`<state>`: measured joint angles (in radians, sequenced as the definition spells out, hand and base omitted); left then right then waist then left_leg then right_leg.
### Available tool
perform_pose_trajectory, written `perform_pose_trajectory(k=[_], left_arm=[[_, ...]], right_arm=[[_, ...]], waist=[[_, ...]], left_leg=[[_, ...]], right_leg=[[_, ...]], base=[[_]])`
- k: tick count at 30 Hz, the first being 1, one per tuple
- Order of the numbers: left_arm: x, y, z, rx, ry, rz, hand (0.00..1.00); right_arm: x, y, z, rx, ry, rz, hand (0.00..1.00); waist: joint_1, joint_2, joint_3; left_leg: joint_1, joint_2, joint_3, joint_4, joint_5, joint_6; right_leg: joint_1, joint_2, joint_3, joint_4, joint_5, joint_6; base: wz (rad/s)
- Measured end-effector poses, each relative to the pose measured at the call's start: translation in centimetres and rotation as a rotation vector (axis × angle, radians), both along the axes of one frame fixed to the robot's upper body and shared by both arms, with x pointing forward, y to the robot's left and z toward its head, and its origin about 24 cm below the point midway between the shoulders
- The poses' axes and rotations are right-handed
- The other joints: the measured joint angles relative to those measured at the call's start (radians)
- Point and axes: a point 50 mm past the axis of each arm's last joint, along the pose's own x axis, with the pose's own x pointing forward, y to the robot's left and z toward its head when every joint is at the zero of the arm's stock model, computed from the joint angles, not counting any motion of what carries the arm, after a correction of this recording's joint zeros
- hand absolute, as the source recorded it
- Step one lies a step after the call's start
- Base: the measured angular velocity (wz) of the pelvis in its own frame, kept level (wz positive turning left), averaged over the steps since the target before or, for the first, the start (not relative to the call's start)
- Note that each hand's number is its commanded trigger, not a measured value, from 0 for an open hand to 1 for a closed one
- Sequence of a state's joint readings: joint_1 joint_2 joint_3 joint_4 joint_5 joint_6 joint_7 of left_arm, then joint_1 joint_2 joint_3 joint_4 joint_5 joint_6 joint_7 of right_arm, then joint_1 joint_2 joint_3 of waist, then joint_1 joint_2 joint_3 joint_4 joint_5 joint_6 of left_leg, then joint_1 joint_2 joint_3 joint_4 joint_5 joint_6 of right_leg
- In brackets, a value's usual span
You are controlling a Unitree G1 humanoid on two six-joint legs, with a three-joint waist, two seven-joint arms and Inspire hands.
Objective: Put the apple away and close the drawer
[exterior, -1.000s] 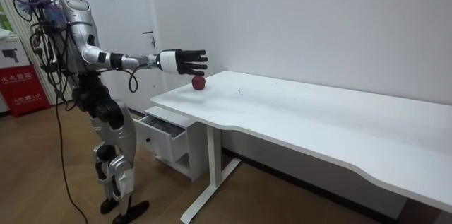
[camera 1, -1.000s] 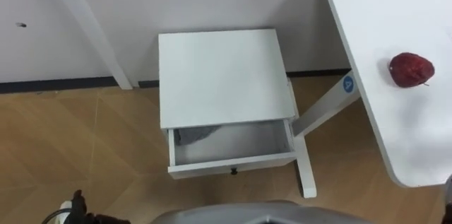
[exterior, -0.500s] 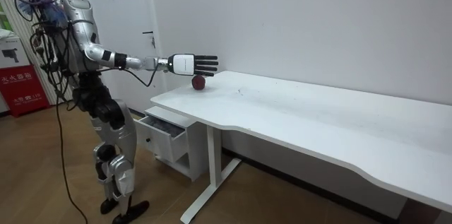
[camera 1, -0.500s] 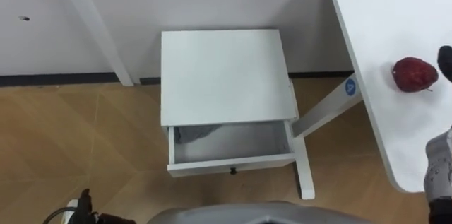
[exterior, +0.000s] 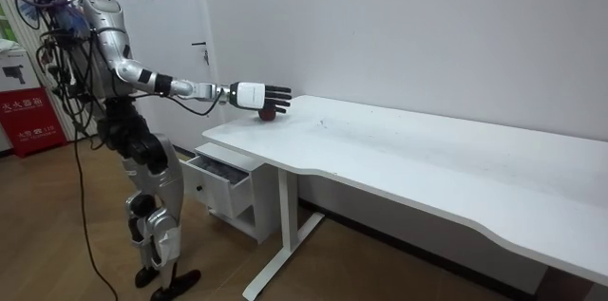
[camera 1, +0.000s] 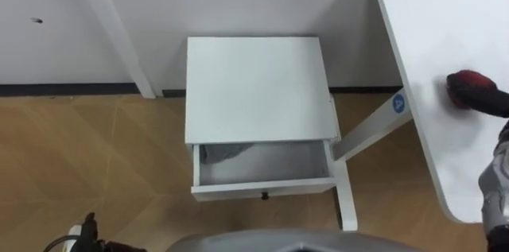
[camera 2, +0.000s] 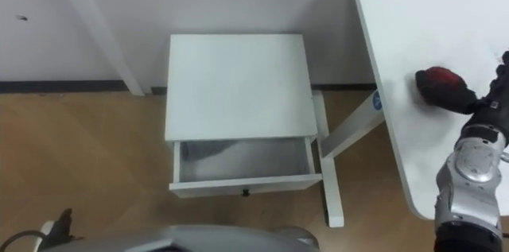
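Note:
A dark red apple (camera 1: 468,85) (camera 2: 434,84) lies near the left edge of the white table (camera 1: 445,13). My right hand (camera 2: 487,94) (exterior: 256,94) reaches across the table from the right; its dark fingers are stretched out to the right of the apple, open. The white bedside cabinet (camera 1: 254,85) stands by the wall, left of the table. Its drawer (camera 1: 262,191) is pulled out, with something grey (camera 1: 221,153) in the back left corner. My left hand (camera 1: 89,230) shows low at the picture's lower left edge.
The table's slanted white leg and foot (camera 1: 367,129) stand right beside the drawer's right side. A white door frame post (camera 1: 119,37) runs down to the wooden floor (camera 1: 87,157) left of the cabinet. In the room view I stand upright in front of the cabinet.
My right hand has moved forward and down over the table, from beside the apple to where its thumb partly hides it. The apple has stayed in place. The head camera has shifted slightly.

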<state>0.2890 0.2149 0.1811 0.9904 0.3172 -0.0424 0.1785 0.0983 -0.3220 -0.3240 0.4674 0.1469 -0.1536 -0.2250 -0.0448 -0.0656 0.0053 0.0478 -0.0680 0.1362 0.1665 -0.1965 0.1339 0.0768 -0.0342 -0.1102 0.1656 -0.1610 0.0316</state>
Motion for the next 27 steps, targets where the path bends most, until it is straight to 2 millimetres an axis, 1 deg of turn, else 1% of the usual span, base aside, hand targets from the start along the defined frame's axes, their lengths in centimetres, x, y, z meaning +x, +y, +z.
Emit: perform_pose_trajectory(k=[4, 7, 13, 19, 20, 21, 22, 23, 27], left_arm=[[-0.9, -0.1, -0.2, -0.008, 0.033, 0.008, 0.0], [-1.2, -0.1, -0.3, -0.019, 0.045, 0.007, 0.0], [-1.2, -0.2, -0.3, -0.024, 0.044, 0.006, 0.0], [-1.4, -0.2, -0.4, -0.026, 0.049, 0.007, 0.0], [-1.3, -0.2, -0.4, -0.026, 0.049, 0.007, 0.0], [-1.3, -0.2, -0.4, -0.026, 0.047, 0.007, 0.0], [-1.2, -0.2, -0.4, -0.027, 0.047, 0.006, 0.0], [-1.2, -0.2, -0.4, -0.027, 0.047, 0.006, 0.0], [-1.2, -0.2, -0.4, -0.029, 0.047, 0.006, 0.0]], right_arm=[[-0.1, 0.4, -0.9, 0.019, 0.044, 0.033, 0.0], [-0.1, 0.5, -0.9, -0.003, 0.062, 0.058, 0.0], [0.0, 0.7, -1.1, -0.028, 0.097, 0.108, 0.0], [-0.4, 0.6, -1.8, -0.037, 0.137, 0.114, 0.0], [-0.4, 0.6, -1.8, -0.039, 0.138, 0.115, 0.03], [-0.4, 0.6, -1.8, -0.04, 0.14, 0.117, 0.24], [-0.4, 0.6, -1.8, -0.038, 0.141, 0.122, 0.84], [-0.4, 0.6, -1.8, -0.037, 0.142, 0.125, 1.0], [-0.4, 0.6, -1.7, -0.04, 0.14, 0.134, 1.0]], waist=[[0.0, -0.003, 0.0008], [0.0, -0.002, 0.0015], [0.005, 0.001, 0.0018], [0.01, 0.006, 0.0023], [0.01, 0.006, 0.0023], [0.011, 0.007, 0.0023], [0.012, 0.007, 0.0024], [0.012, 0.007, 0.0023], [0.013, 0.007, 0.0018]], left_leg=[[0.011, 0.0, 0.0, 0.001, 0.0, 0.0], [0.013, 0.0, 0.0, 0.004, 0.0, 0.0], [0.015, 0.0, 0.0, 0.003, 0.0, 0.0], [0.013, 0.0, 0.0, 0.002, 0.0, 0.0], [0.013, 0.0, 0.0, 0.002, 0.0, 0.0], [0.013, 0.0, 0.0, 0.002, 0.0, 0.0], [0.013, 0.0, 0.0, 0.002, 0.0, 0.0], [0.013, 0.0, 0.0, 0.002, 0.0, -0.001], [0.016, 0.0, 0.0, 0.002, 0.0, -0.001]], right_leg=[[0.01, 0.0, -0.003, 0.001, 0.0, 0.0], [0.009, 0.001, -0.003, 0.002, 0.0, 0.0], [0.009, 0.002, -0.003, 0.002, 0.0, 0.0], [0.01, 0.002, -0.002, 0.002, 0.0, 0.0], [0.01, 0.002, -0.002, 0.002, 0.0, 0.0], [0.01, 0.002, -0.002, 0.001, 0.0, 0.0], [0.01, 0.002, -0.002, 0.001, 0.0, 0.0], [0.01, 0.002, -0.002, 0.001, 0.0, 0.0], [0.015, 0.002, -0.003, 0.001, 0.0, 0.0]], base=[[0.0], [0.0], [0.0], [0.0], [0.0], [0.0], [0.0], [0.0], [0.0]])
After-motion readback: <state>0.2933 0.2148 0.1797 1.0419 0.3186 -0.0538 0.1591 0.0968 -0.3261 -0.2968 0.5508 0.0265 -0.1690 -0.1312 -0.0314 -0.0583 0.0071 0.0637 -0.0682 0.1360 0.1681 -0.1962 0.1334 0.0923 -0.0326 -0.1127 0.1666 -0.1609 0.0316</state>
